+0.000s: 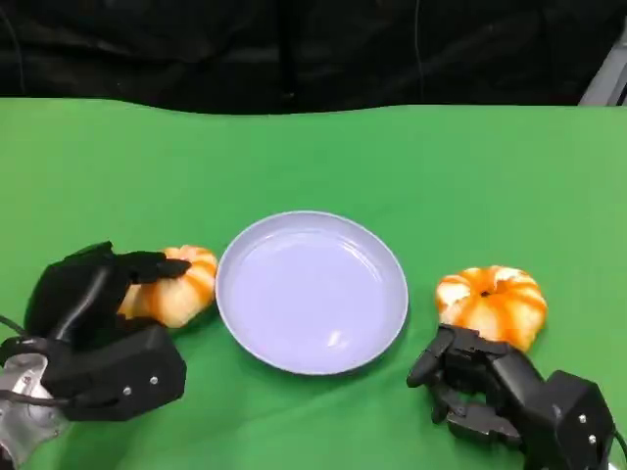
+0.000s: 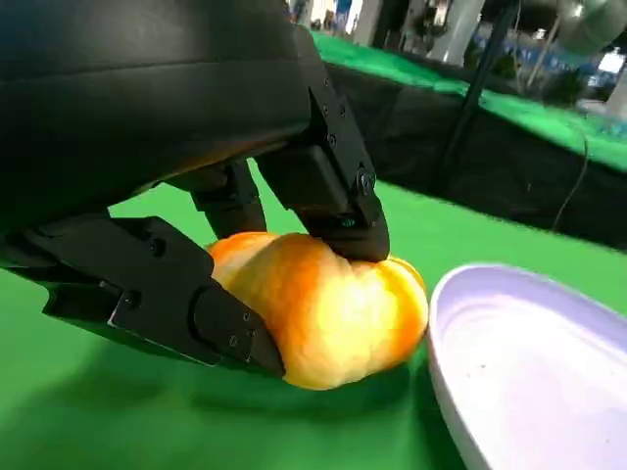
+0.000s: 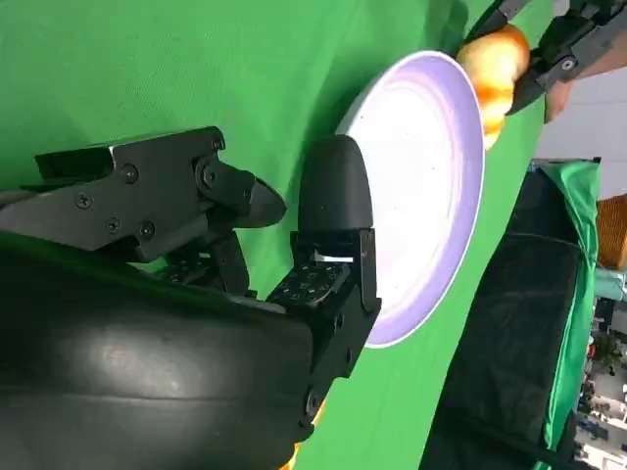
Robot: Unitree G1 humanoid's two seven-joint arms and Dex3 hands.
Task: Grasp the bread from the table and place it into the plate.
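Two orange-and-white bread rolls lie on the green table, one on each side of the lavender plate [image 1: 313, 294]. My left hand [image 1: 93, 318] grips the left bread [image 1: 181, 284], which rests on the cloth just beside the plate's rim. The left wrist view shows that bread [image 2: 328, 308] clasped between black fingers [image 2: 196, 304] above and below it, with the plate [image 2: 529, 372] close by. The right bread [image 1: 495, 302] sits free. My right hand [image 1: 505, 392] lies just in front of it with its fingers [image 3: 333, 206] apart, holding nothing.
The green cloth [image 1: 441, 166] ends at a black backdrop [image 1: 294, 49] at the far edge. The right wrist view looks across the plate [image 3: 431, 166] to the left bread [image 3: 495, 59].
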